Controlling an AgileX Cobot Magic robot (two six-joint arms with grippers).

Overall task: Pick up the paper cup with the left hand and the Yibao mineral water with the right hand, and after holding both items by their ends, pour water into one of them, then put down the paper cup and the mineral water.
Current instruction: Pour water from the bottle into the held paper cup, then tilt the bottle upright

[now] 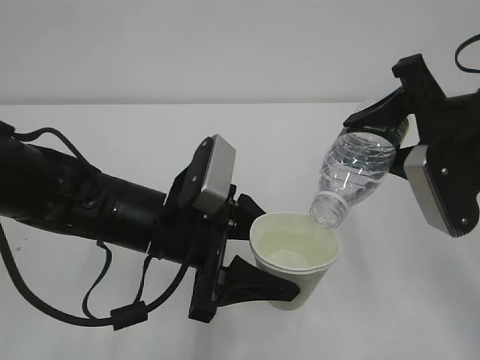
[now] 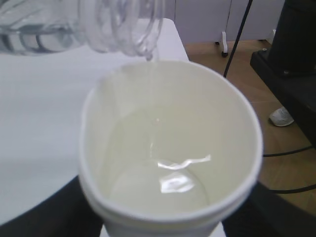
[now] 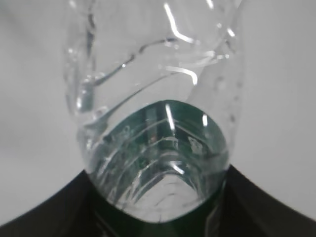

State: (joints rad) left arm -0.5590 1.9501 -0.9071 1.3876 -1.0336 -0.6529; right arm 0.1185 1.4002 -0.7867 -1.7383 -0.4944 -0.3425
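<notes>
White bench (image 1: 90, 330) under me, bare and matte, against a pale wall (image 1: 225, 45). Past its edge in my left wrist view: brown floor (image 2: 291, 168), a black cable (image 2: 289, 150) trailing across it, a white shoe (image 2: 282, 116), and a dark cabinet (image 2: 296, 54) to the right.

- The clear ribbed Yibao mineral water (image 3: 153, 113) is seen from its base end, filling the frame.
- Its dark green label is gripped between black jaws.

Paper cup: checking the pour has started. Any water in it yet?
Yes: the paper cup holds a shallow pool, with glints on its surface.
</notes>
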